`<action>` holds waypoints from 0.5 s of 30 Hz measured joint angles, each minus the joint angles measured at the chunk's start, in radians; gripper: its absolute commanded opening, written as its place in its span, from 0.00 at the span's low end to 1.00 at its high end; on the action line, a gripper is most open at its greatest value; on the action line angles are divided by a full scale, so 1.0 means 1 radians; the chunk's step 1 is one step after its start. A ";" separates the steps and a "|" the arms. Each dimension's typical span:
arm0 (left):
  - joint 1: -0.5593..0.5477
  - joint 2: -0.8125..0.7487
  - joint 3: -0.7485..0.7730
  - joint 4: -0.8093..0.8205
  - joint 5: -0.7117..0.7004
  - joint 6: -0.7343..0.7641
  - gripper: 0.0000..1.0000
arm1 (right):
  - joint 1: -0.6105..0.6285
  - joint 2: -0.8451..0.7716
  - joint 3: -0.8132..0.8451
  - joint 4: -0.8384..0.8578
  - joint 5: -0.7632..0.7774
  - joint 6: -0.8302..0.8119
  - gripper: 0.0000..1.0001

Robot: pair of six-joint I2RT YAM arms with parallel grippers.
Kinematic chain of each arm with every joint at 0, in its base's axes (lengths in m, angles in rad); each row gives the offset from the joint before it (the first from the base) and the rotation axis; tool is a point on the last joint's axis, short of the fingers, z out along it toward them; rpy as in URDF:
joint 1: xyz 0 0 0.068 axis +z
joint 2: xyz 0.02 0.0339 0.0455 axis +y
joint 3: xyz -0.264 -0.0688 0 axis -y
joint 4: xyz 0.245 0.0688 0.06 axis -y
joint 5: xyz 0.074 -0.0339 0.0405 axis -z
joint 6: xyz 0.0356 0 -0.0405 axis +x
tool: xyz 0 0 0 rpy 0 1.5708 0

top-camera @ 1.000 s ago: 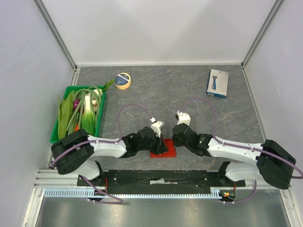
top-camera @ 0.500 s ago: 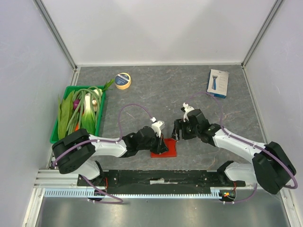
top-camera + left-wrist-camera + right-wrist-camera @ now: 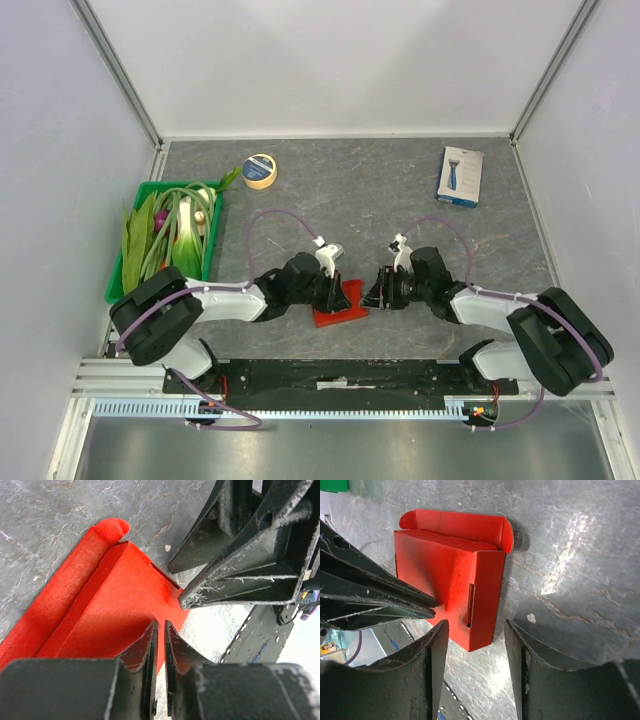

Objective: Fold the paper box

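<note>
- Paper box (image 3: 338, 308): red, partly folded, resting on the grey table (image 3: 350, 190) close to its near edge, between the two grippers.
- Box form, right wrist view (image 3: 452, 587): one side panel is turned up along a crease and carries a narrow slot. A long flap with rounded corners runs along the far side.
- Box form, left wrist view (image 3: 110, 610): crease lines run across the red sheet, and a rounded tab curls up off the table at its far end.
- Left gripper (image 3: 340, 293): fingers (image 3: 145, 647) drawn nearly together with only a thin slit between them. The tips hold nothing, close to the box on its left side.
- Right gripper (image 3: 378, 292): jaws stand well apart with nothing between them. It sits low, just to the right of the box, and the fingers (image 3: 435, 650) show no contact with the cardboard.
- Green tray (image 3: 113, 290): at the table's left edge, holding leafy vegetables, well apart from the box.
- Tape roll (image 3: 260, 171): lying flat beyond the tray, toward the back left.
- White and blue box (image 3: 460, 176): lying flat at the back right, well apart from both arms.
</note>
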 measured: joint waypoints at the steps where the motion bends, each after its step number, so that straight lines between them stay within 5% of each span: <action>1: 0.000 -0.007 0.002 -0.013 0.000 0.006 0.19 | 0.000 0.015 -0.005 0.034 -0.008 0.005 0.55; 5: 0.010 -0.060 0.003 -0.092 -0.002 0.028 0.30 | 0.001 0.049 -0.003 0.079 0.000 -0.006 0.43; 10: 0.039 -0.195 -0.005 -0.187 -0.011 0.033 0.45 | 0.001 0.050 0.022 0.034 0.038 -0.044 0.41; 15: 0.087 -0.388 -0.031 -0.232 -0.020 0.031 0.47 | 0.001 0.008 0.027 -0.011 0.064 -0.082 0.57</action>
